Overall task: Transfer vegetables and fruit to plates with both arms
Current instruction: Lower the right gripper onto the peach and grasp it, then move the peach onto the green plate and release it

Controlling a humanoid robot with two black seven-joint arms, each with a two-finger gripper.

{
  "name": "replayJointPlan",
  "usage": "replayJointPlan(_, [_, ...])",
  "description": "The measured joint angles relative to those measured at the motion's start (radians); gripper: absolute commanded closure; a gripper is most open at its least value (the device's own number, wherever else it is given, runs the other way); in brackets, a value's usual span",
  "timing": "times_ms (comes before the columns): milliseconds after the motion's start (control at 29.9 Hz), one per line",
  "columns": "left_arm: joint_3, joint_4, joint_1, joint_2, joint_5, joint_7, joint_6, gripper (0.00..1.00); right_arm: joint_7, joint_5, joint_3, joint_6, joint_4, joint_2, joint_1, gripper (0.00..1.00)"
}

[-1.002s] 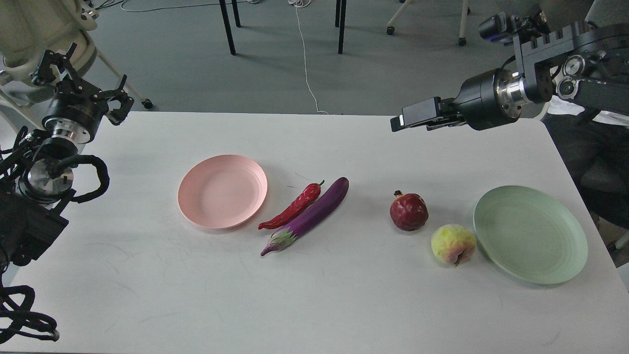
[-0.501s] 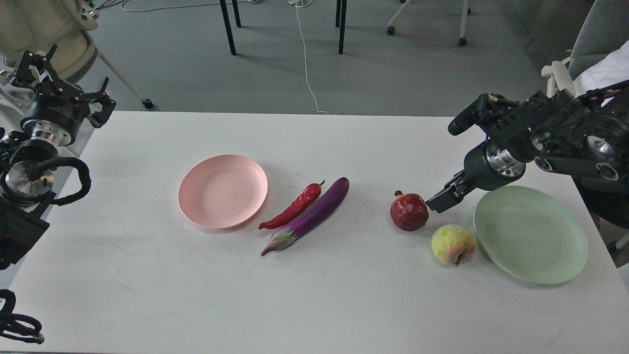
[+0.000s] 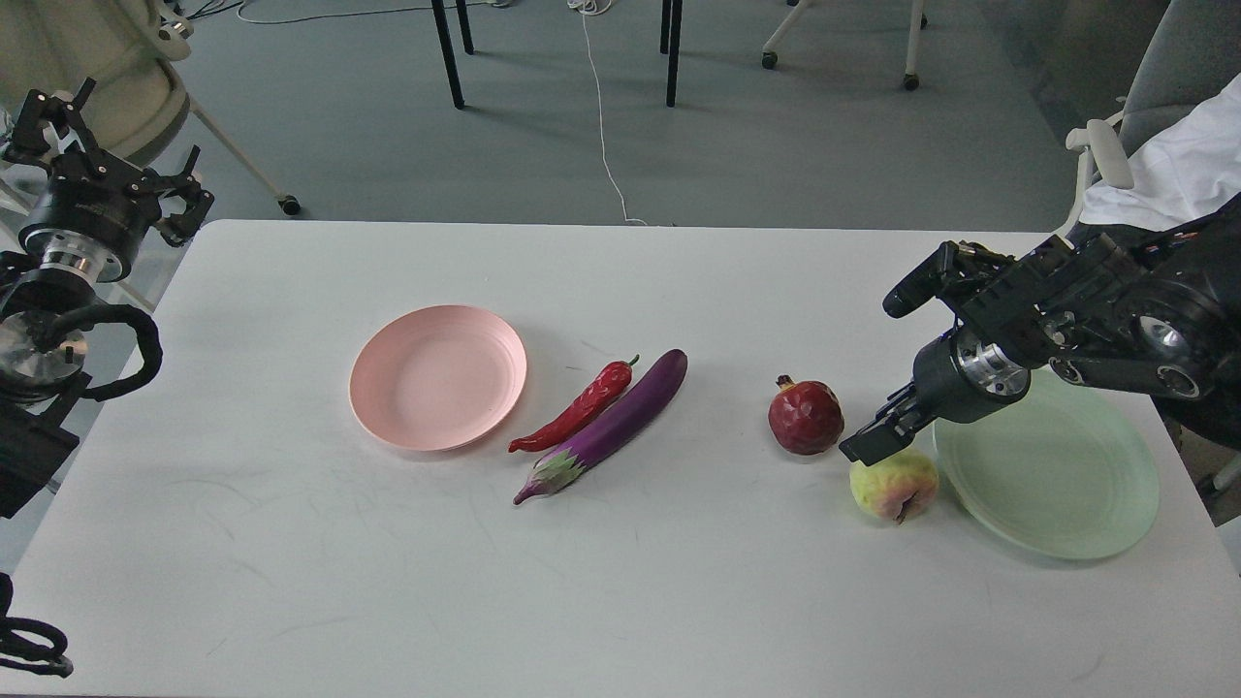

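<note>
Nothing is sitting on either plate yet, so the whole transfer is lying ahead. Taking the pomegranate [image 3: 806,417] as the landmark: it is resting on the white table [image 3: 620,601], and the yellow-green fruit [image 3: 893,483] is lying just beside it, toward the near right. The green plate [image 3: 1057,485] is sitting bare further right, its rim nearly touching that fruit. Left of the pomegranate, the eggplant [image 3: 606,428] and the red chili pepper [image 3: 579,407] are lying side by side, touching or almost so, and the pink plate [image 3: 438,376] is waiting bare beyond them.

The right gripper [image 3: 870,444] is hovering just right of the pomegranate, right above the top of the yellow-green fruit, pinching nothing; it is showing as one dark block, so I cannot tell whether its fingers are spread or pressed together. The left gripper [image 3: 73,136] is hanging far to the left, off the table's far corner, prongs spread and empty. All four items are waiting to be moved.
</note>
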Motion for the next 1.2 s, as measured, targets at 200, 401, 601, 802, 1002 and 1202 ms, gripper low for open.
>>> replayJointPlan(200, [-0.001,0.001,0.003,0.001,0.000,0.000,0.000,0.01,0.001,0.000,-0.009,0.000,0.023,0.001,-0.004,0.12])
replayJointPlan(401, [-0.001,0.002,0.005,0.002,0.000,0.000,0.000,0.01,0.001,-0.024,-0.024,0.000,0.027,0.001,-0.024,0.21])
replayJointPlan(601, [-0.001,0.004,0.006,0.002,0.003,0.000,0.000,0.01,0.006,-0.045,-0.036,-0.002,0.026,0.000,-0.036,0.47])
replayJointPlan(802, [0.001,0.005,0.006,0.002,0.004,0.000,0.000,0.01,0.009,-0.049,-0.034,-0.001,0.036,-0.005,-0.017,0.54])
replayJointPlan(1002, [0.001,0.005,0.005,0.003,0.005,0.000,0.000,0.01,0.009,-0.047,-0.029,-0.001,0.070,-0.091,0.102,0.53])
replayJointPlan(1202, [0.002,0.005,0.006,0.003,0.005,0.000,0.000,0.01,0.008,-0.159,-0.040,0.000,0.075,-0.249,0.136,0.52])
